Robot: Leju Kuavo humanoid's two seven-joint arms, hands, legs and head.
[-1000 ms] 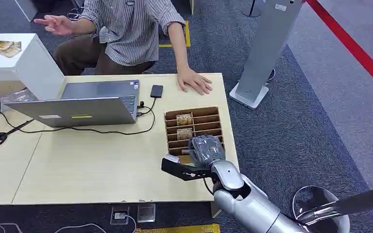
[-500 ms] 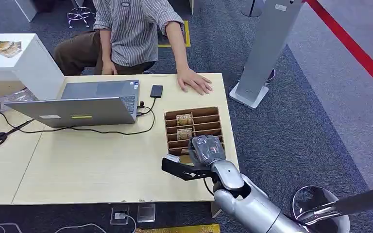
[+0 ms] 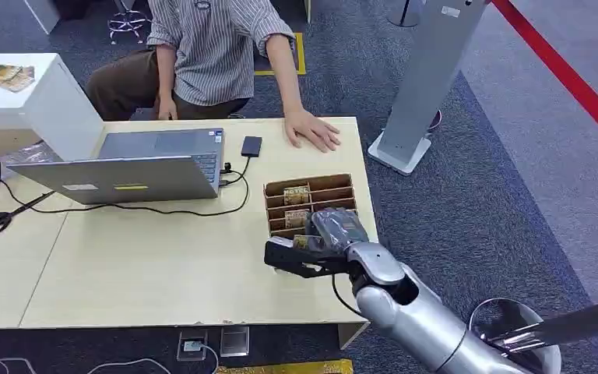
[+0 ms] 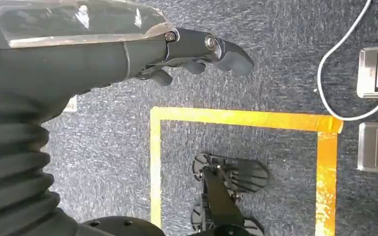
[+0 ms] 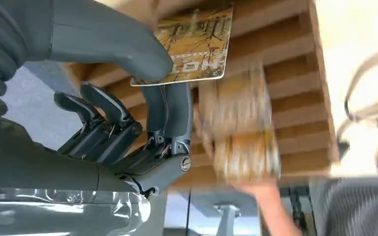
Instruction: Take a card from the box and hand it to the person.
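Note:
A brown divided card box (image 3: 328, 187) stands on the table's right end, with cards (image 3: 297, 192) upright in its slots. My right hand (image 3: 311, 249) hovers over the box's near end and pinches a yellow-brown printed card (image 5: 197, 49) between thumb and finger, lifted out of the slots. In the right wrist view the box (image 5: 290, 73) lies just past the card. The person sits at the far side, one hand (image 3: 313, 129) resting flat on the table beyond the box. My left hand (image 4: 197, 54) hangs over the carpet, holding nothing.
An open laptop (image 3: 140, 167) with a black cable sits mid-table (image 3: 140, 257), a small black device beside it, scissors (image 3: 0, 220) at the left edge. A white cabinet (image 3: 39, 97) stands far left. A grey pillar base (image 3: 401, 156) is right of the table.
My right hand has risen and moved forward over the box with the card. The person's raised arm has come down to the lap; the other hand stays on the table.

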